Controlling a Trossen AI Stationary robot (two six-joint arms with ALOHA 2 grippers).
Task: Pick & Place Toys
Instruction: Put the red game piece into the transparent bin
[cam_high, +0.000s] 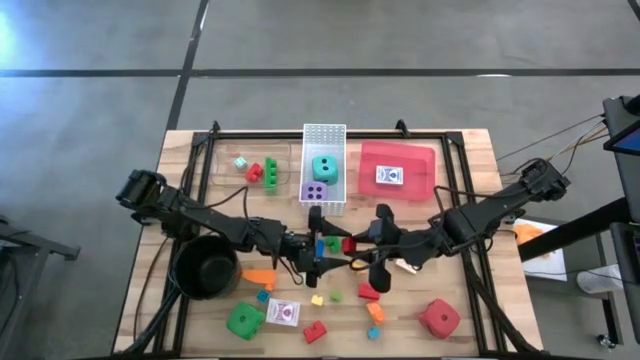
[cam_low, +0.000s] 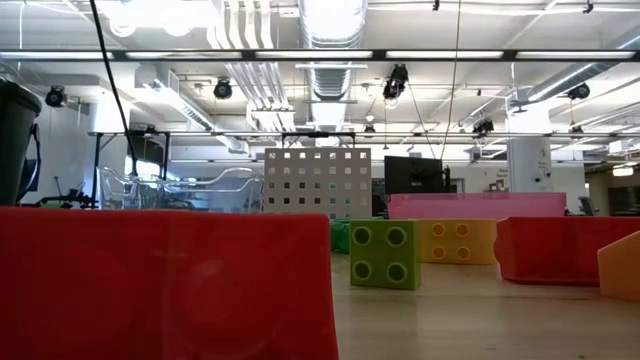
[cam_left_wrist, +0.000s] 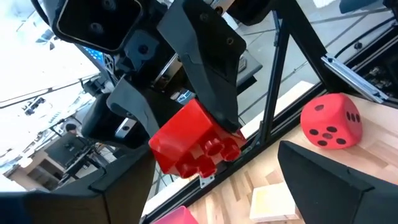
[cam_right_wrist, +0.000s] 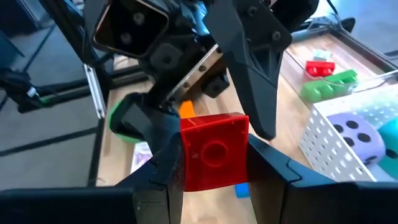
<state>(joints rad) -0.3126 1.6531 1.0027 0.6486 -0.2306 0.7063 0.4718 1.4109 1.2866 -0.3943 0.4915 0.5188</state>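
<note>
Two dark robot arms meeting over the middle of a wooden table (cam_high: 470, 150), seen from above, the right gripper (cam_right_wrist: 214, 163) clamped on a red building brick (cam_right_wrist: 213, 151) held in the air between the two. Left gripper (cam_high: 322, 254) just beside that brick with fingers (cam_right_wrist: 249, 59) spread apart around it, not gripping. Elsewhere: teal die (cam_high: 323, 168) and purple die (cam_high: 314, 191) inside a white perforated basket (cam_high: 324, 133), a card pack (cam_high: 389, 178) on a red tray (cam_high: 420, 160), a red die (cam_high: 439, 318), green die (cam_high: 245, 320) and small bricks loose along the near edge, and a round black pot (cam_high: 206, 266) under the left arm.
</note>
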